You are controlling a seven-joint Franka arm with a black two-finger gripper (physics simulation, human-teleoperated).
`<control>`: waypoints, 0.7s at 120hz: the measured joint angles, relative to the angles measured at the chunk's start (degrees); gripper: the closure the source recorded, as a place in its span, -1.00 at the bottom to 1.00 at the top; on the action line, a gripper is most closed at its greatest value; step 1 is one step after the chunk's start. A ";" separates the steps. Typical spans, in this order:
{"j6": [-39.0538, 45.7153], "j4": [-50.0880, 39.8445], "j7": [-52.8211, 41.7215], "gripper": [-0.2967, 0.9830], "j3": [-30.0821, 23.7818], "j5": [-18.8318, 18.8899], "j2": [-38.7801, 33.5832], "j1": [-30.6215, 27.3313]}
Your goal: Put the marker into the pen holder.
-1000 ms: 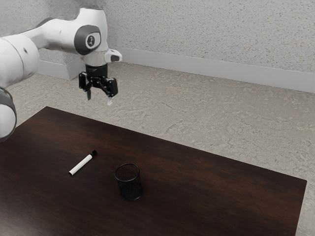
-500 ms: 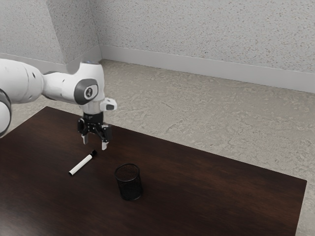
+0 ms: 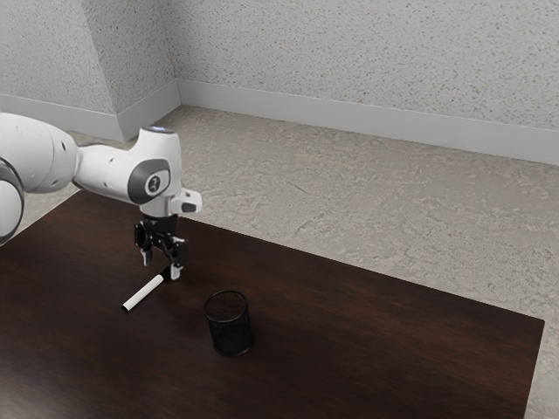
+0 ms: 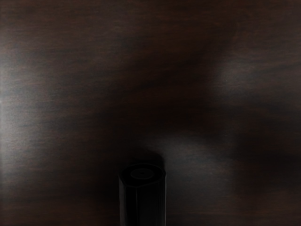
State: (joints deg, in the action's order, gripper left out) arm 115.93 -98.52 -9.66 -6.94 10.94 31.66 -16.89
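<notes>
My gripper is open in the exterior view, its fingers apart and low over the black-capped end of the marker. The white marker lies flat on the table, its cap end partly behind one finger. In the wrist view the marker's black cap shows at the lower edge, close under my hand. The pen holder, a black mesh cup, stands upright toward the exterior view's right from the marker, apart from it.
The dark wooden table extends toward the exterior view's right beyond the pen holder. Its far edge runs behind my gripper, with floor and a pale wall beyond.
My gripper has come down from high above the table's far edge to just over the marker's cap end. The marker and pen holder have stayed put.
</notes>
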 joint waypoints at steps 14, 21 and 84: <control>0.12 0.06 -0.89 -0.30 0.00 -0.22 0.37 -0.36; 0.16 0.16 -1.43 -0.22 0.00 -0.45 0.66 -0.54; 0.15 0.52 -4.44 0.45 0.00 -1.29 1.43 -0.60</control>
State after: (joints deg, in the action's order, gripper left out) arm 116.08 -98.00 -14.10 -6.94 9.64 33.09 -17.49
